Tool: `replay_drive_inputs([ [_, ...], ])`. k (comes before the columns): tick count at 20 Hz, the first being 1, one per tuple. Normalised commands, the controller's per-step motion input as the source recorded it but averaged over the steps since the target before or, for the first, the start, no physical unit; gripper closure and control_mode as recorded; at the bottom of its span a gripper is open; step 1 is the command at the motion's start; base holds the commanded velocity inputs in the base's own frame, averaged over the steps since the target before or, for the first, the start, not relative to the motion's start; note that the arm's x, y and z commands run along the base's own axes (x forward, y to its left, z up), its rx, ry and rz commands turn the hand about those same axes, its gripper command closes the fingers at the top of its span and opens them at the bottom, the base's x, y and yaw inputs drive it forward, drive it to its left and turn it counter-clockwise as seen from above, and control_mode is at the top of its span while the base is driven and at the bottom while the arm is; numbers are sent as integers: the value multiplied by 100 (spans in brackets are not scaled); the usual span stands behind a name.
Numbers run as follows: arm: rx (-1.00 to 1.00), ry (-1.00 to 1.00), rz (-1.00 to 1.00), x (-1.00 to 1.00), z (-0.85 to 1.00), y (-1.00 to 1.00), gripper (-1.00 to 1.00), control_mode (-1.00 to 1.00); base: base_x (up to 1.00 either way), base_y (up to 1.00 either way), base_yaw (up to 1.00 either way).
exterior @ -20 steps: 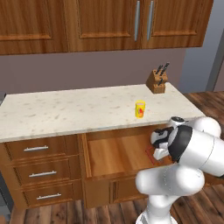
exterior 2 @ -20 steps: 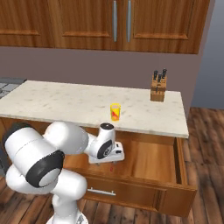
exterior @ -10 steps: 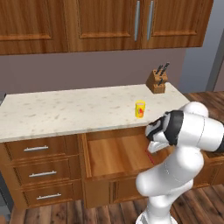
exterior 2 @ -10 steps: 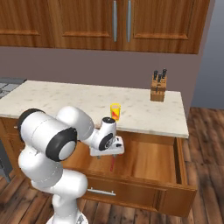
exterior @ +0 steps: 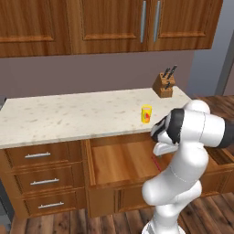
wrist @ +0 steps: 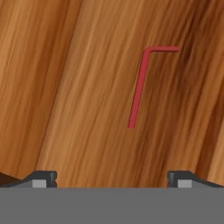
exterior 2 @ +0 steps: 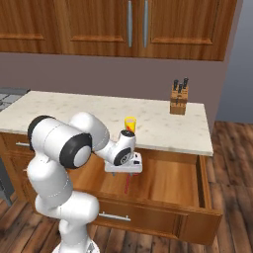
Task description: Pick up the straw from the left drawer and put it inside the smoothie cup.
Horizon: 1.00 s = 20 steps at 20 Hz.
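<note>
The arm is being bent forward at the elbow, the wrist turned downward. The hand is being held pointing down, its fingers spread wide, nothing being gripped between them.

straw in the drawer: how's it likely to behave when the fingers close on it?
The straw looks very thin, so probably light and apt to skid or roll on the smooth drawer floor. It lies flat, leaving little to pinch. Its bent tip may limit rolling.
</note>
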Motion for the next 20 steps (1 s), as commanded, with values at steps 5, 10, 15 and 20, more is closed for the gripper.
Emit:
replay_drive_inputs([
  [5, 0, 0, -7, 11, -31, 0, -100, -100, 0, 0, 0],
  [10, 0, 0, -6, 28, -26, 0, -100, -100, 0, 0, 0],
  [15, 0, 1, -4, 31, -22, 0, -100, -100, 0, 0, 0],
  [20, 0, 0, -3, 26, -27, -2, -100, -100, 0, 0, 0],
])
